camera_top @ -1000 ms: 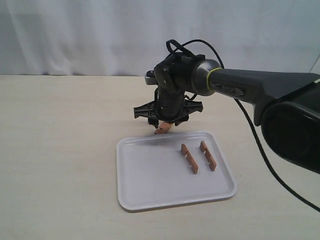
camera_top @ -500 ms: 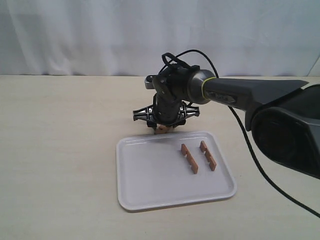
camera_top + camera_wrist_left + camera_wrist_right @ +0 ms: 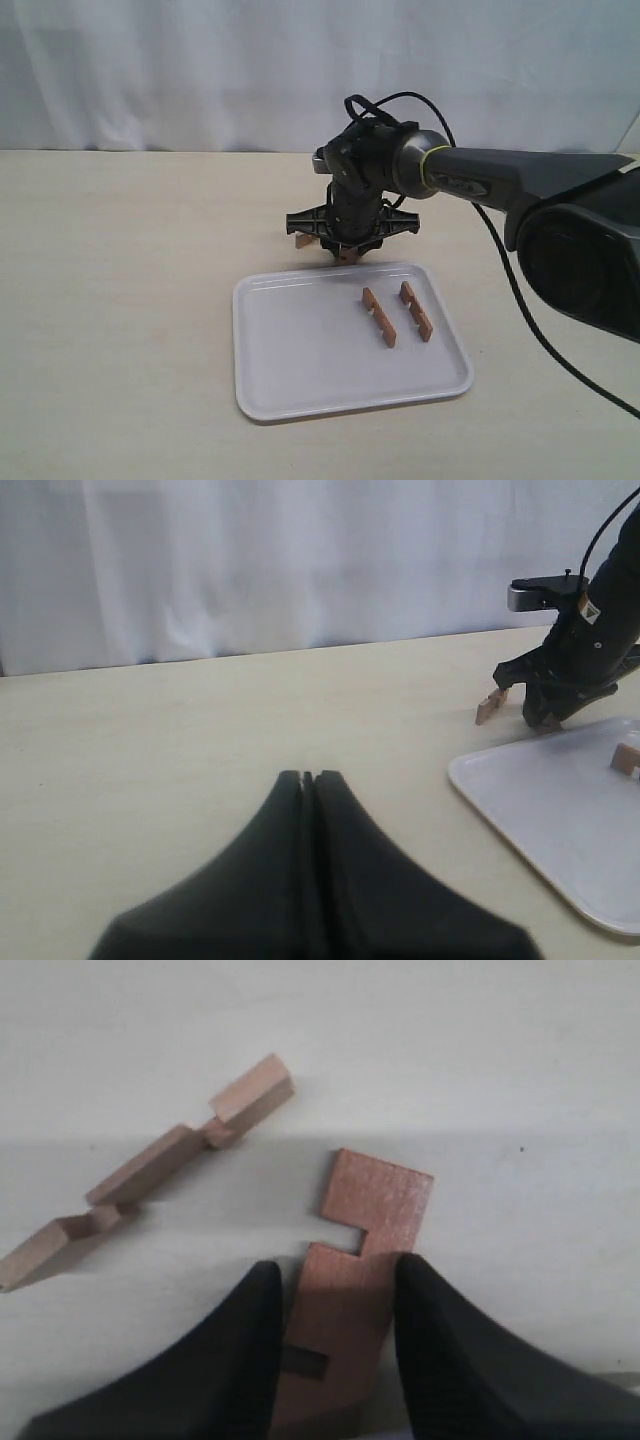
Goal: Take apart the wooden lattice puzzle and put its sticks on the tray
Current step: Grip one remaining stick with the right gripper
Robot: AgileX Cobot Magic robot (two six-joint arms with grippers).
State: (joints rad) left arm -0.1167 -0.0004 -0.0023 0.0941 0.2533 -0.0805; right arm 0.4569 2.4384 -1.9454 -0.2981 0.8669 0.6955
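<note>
The wooden lattice puzzle shows only as separate sticks. Two sticks [image 3: 379, 317] [image 3: 416, 310] lie side by side on the white tray [image 3: 300, 350]. A third stick [image 3: 150, 1195] lies on the table behind the tray. A fourth stick [image 3: 360, 1260] lies flat beside it, between the fingers of my right gripper [image 3: 335, 1270]. The jaws stand close along its edges, with a thin gap on one side. In the exterior view that gripper [image 3: 348, 250] points down just behind the tray's far rim. My left gripper [image 3: 308, 776] is shut and empty, well above bare table.
The right arm [image 3: 520, 185] reaches in from the right, with its cable [image 3: 505, 270] hanging over the table. A white curtain [image 3: 200, 70] closes off the back. From the left wrist view, the tray's corner [image 3: 540, 810] lies off to one side.
The right gripper shifted a little to the right and dropped to the table. Its jaws narrowed around the flat stick. The sticks on the tray have not moved.
</note>
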